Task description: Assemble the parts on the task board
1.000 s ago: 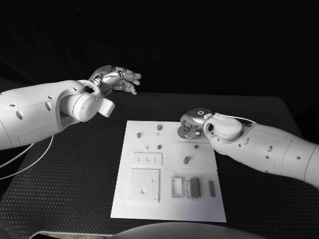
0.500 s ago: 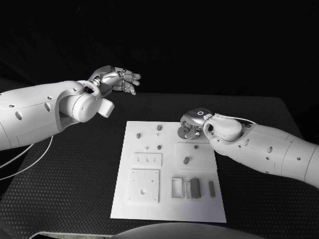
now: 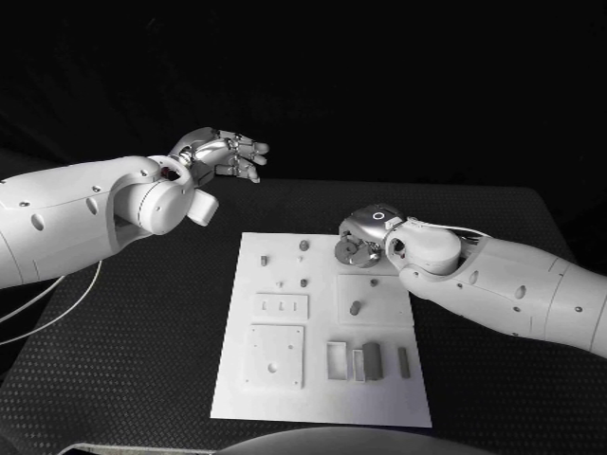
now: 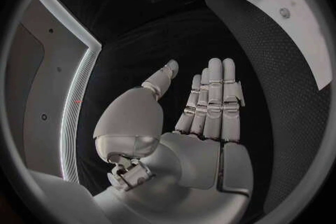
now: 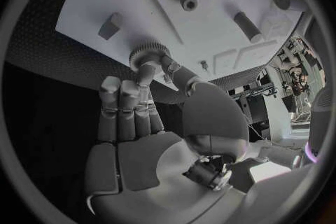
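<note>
Right robot hand [image 3: 362, 239] pinching a small grey toothed gear [image 5: 145, 56] over the far edge of the white rectangular task board [image 3: 321, 393]. Left robot hand [image 3: 222, 152] raised beyond the black worktop [image 3: 139, 341], fingers straight, holding nothing.

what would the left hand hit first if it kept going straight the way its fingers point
Probably nothing: the left hand is open, raised past the far-left corner of the task board, fingers aimed over bare black table into darkness. Depth is unclear, so treat this as a guess.
</note>
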You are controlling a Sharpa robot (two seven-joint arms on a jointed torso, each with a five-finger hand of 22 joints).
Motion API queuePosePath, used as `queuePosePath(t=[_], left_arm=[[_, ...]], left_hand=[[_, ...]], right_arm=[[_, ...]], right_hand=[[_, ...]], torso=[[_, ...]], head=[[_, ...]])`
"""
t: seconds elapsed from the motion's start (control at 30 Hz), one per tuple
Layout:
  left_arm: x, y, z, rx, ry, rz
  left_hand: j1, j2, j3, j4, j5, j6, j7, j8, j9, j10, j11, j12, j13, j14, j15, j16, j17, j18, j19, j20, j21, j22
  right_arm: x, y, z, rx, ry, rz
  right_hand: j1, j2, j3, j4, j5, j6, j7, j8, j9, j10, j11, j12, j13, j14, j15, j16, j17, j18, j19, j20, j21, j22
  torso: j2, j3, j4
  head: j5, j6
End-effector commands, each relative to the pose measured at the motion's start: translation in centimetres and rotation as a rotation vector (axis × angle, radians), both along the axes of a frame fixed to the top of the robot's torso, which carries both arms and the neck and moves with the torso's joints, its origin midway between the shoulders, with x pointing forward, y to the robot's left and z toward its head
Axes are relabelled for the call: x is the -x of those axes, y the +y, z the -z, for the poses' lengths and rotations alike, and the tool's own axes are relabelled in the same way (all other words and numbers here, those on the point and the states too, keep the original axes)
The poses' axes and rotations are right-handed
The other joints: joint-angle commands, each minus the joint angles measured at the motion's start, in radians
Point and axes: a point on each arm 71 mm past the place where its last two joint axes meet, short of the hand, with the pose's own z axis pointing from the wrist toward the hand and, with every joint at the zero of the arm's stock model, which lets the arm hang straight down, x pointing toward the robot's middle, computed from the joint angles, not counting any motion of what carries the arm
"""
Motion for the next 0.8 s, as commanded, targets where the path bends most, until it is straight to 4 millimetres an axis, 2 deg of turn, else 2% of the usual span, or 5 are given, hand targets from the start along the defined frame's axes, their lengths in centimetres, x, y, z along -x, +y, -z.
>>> queuePosePath(t=[0.03, 0.3, 0.43, 0.57, 0.8], left_arm=[[0.0, -0.2, -0.1, 0.003, -0.009, 0.016], [0.0, -0.4, -0.1, 0.005, -0.009, 0.021], [0.0, -0.4, -0.1, 0.005, -0.009, 0.023], [0.1, -0.5, -0.1, 0.005, -0.008, 0.026], [0.0, -0.6, -0.1, 0.006, -0.008, 0.028]], left_hand=[[0.000, -0.008, -0.005, -0.001, -0.006, -0.003, 0.009, -0.007, -0.002, -0.005, 0.000, -0.005, 0.002, -0.005, -0.001, 0.006, 0.002, 0.013, -0.001, -0.009, -0.003, 0.001], [0.001, -0.008, -0.005, -0.001, -0.006, -0.003, 0.009, -0.007, -0.002, -0.005, 0.000, -0.006, 0.002, -0.005, -0.001, 0.006, 0.001, 0.013, 0.000, -0.009, -0.004, 0.001], [0.000, -0.009, -0.005, -0.001, -0.006, -0.004, 0.009, -0.007, -0.002, -0.005, 0.001, -0.006, 0.002, -0.005, -0.001, 0.006, 0.001, 0.012, 0.000, -0.010, -0.004, 0.001], [0.000, -0.010, -0.006, -0.001, -0.006, -0.005, 0.009, -0.008, -0.002, -0.006, 0.001, -0.007, 0.002, -0.005, -0.001, 0.006, 0.001, 0.012, 0.000, -0.010, -0.005, 0.001], [0.000, -0.010, -0.006, -0.001, -0.006, -0.006, 0.010, -0.008, -0.003, -0.007, 0.001, -0.007, 0.002, -0.005, -0.001, 0.006, 0.001, 0.011, 0.000, -0.011, -0.005, 0.001]], right_arm=[[0.2, 0.6, -0.7, 0.015, -0.052, -0.012], [1.6, 3.6, -1.6, -0.006, -0.087, -0.073], [2.3, 5.6, -2.0, -0.020, -0.111, -0.110], [2.4, 7.1, -2.1, -0.026, -0.120, -0.127], [2.2, 8.6, -1.3, -0.021, -0.118, -0.128]], right_hand=[[-0.002, 0.001, 0.004, 0.000, 0.007, 0.023, 0.020, 0.001, 0.013, 0.004, -0.005, -0.006, -0.001, 0.000, -0.009, 0.000, -0.002, 0.045, 0.006, -0.003, 0.003, 0.011], [-0.009, -0.005, 0.005, 0.005, 0.007, 0.023, 0.020, -0.001, 0.012, 0.007, -0.004, -0.010, -0.005, 0.002, -0.010, -0.002, -0.004, 0.045, 0.008, -0.004, 0.003, 0.010], [-0.009, -0.006, 0.006, 0.006, 0.007, 0.023, 0.020, -0.001, 0.012, 0.008, -0.005, -0.010, -0.006, 0.003, -0.010, -0.002, -0.005, 0.045, 0.009, -0.004, 0.003, 0.010], [-0.010, -0.007, 0.006, 0.007, 0.007, 0.024, 0.020, -0.001, 0.012, 0.010, -0.005, -0.010, -0.006, 0.004, -0.010, -0.002, -0.006, 0.045, 0.010, -0.005, 0.003, 0.009], [-0.010, -0.007, 0.008, 0.009, 0.007, 0.024, 0.020, -0.002, 0.012, 0.011, -0.005, -0.011, -0.008, 0.006, -0.010, -0.003, -0.007, 0.045, 0.011, -0.005, 0.003, 0.009]], torso=[[0.000, -0.0007, -0.0001], [0.001, 0.0004, 0.0003], [0.001, -0.0005, 0.0002], [0.001, -0.0011, 0.0016], [0.003, -0.0019, 0.0044]], head=[[0.002, 0.002], [0.004, 0.008], [0.002, 0.010], [0.003, 0.011], [0.006, 0.013]])
